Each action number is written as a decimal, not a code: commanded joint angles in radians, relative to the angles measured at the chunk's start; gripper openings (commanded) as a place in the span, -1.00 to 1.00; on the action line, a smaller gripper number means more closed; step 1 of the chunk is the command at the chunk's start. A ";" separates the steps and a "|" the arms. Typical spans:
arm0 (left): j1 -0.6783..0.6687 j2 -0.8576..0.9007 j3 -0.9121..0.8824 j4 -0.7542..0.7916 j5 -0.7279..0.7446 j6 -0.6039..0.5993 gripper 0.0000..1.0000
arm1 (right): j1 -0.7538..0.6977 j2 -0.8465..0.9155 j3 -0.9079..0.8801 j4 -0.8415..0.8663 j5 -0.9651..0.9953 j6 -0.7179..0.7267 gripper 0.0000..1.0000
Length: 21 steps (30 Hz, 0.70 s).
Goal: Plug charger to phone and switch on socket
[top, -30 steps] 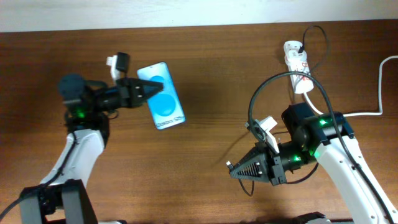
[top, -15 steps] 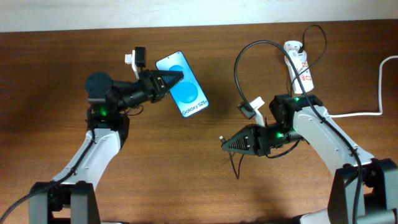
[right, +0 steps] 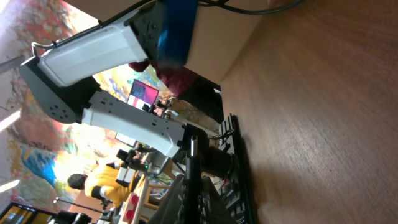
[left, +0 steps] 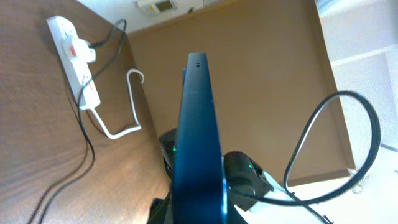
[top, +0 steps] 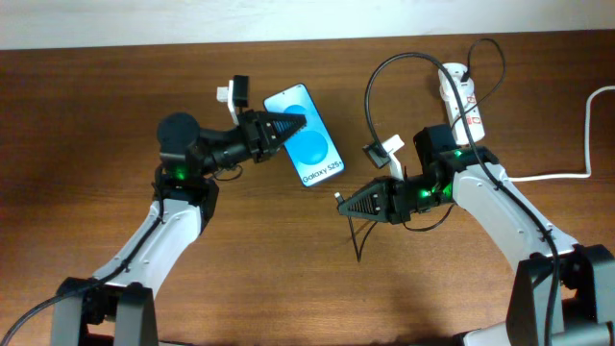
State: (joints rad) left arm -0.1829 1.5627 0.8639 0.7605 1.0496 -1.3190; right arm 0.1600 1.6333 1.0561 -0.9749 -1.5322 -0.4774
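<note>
Above the brown wooden desk [top: 240, 259], the left arm's fingers [top: 277, 126] are clamped on the slim black-framed, blue-screened phone [top: 312, 146], its lower edge turned toward the right arm. Far right on the desk lies the white power-strip socket [top: 463, 96], with neither arm near its red switches. The right fingers [top: 370, 202] are closed on the thin black charger cable [top: 369, 94] by its small plug tip [top: 338, 197], which sits near the phone without touching it. The step in hand looks like bringing plug to port. Next, the tip needs lining up squarely with the port, then a straight push.
</note>
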 commanded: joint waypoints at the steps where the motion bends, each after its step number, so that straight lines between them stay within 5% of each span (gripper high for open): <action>1: -0.014 -0.007 0.014 0.008 -0.004 -0.013 -1.00 | -0.003 -0.003 0.004 0.003 -0.019 0.023 -0.91; 7: -0.014 -0.007 0.014 -0.138 -0.026 0.032 -1.00 | -0.003 -0.003 0.004 0.004 -0.020 0.024 -0.91; 21: -0.045 -0.007 0.014 -0.145 -0.086 0.078 -1.00 | -0.003 -0.003 0.004 0.053 -0.020 0.154 -0.91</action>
State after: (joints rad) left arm -0.2264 1.5635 0.8639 0.6079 0.9752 -1.2606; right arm 0.1600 1.6333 1.0561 -0.9257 -1.5322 -0.3248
